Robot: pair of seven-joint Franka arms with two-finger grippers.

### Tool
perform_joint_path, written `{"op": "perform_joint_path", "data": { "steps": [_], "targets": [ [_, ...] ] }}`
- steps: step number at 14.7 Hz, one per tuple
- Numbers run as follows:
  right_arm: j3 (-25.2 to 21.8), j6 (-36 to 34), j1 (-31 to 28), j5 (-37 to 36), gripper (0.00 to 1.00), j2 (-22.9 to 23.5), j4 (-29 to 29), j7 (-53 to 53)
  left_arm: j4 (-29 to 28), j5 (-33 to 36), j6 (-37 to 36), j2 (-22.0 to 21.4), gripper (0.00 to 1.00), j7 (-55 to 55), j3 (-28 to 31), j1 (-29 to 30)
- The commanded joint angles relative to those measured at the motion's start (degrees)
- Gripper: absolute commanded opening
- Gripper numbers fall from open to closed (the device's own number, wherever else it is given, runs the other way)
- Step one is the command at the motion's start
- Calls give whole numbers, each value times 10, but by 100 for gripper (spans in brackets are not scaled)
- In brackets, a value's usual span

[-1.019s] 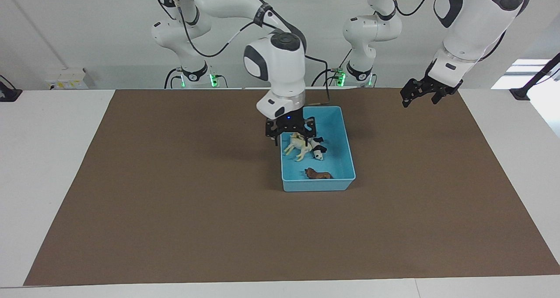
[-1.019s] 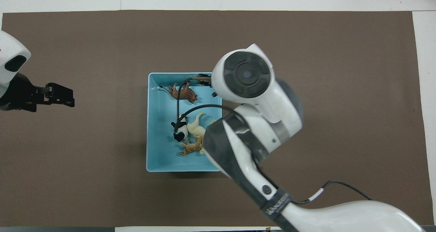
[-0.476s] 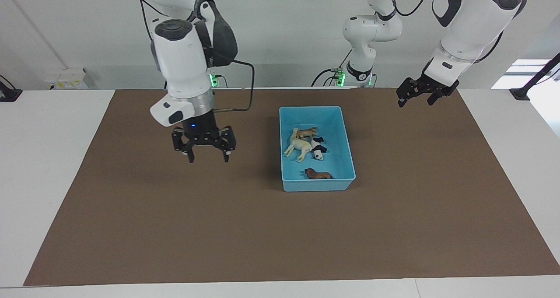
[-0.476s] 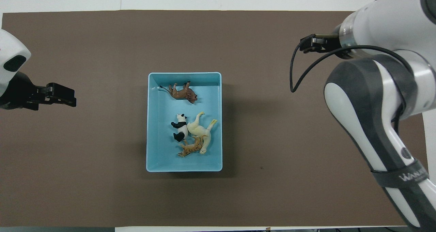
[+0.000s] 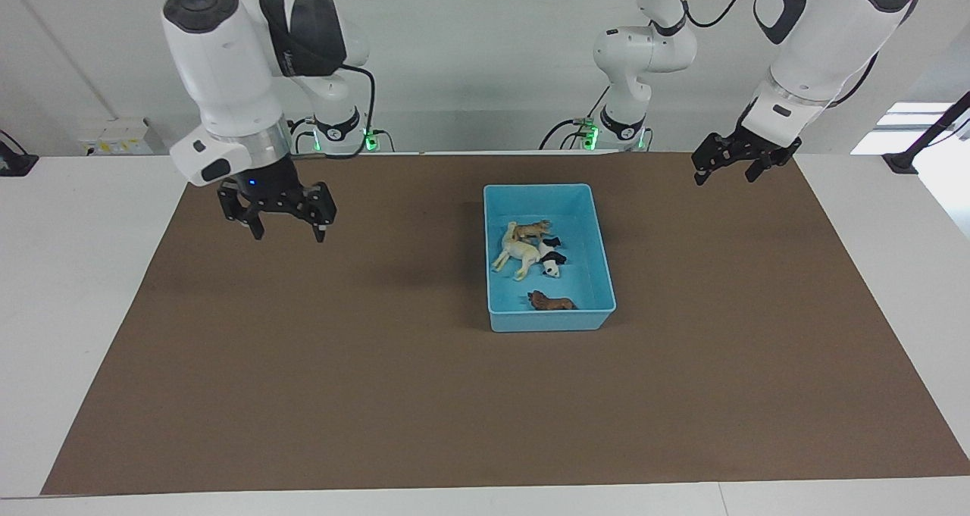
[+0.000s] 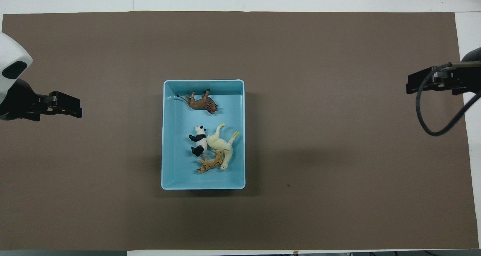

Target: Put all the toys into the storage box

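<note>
Lengthwise storage box (image 6: 166,135), long axis toward robots

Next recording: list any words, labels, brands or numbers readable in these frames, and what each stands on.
None can be read.
Right arm: pale lettering on its dark sleeve, too blurred to read.
Wall box: yellow stickers, too small to read.
Blue box, camel, tiger, panda, lion and brown mat: no text.
Right tool and left tool: no markings visible.
</note>
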Motion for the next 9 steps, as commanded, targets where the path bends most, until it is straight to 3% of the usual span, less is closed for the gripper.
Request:
{"op": "perform_joint_path", "data": {
  "steps": [1, 9],
  "targets": [
    [7, -42, -14, 2, 100, -14, 0, -9, 4, 8, -7, 2, 100, 15, 5, -4],
    [5, -33, -39, -2, 100, -12, 1, -24, 2, 8, -7, -3, 100, 9, 6, -4]
  ]
}}
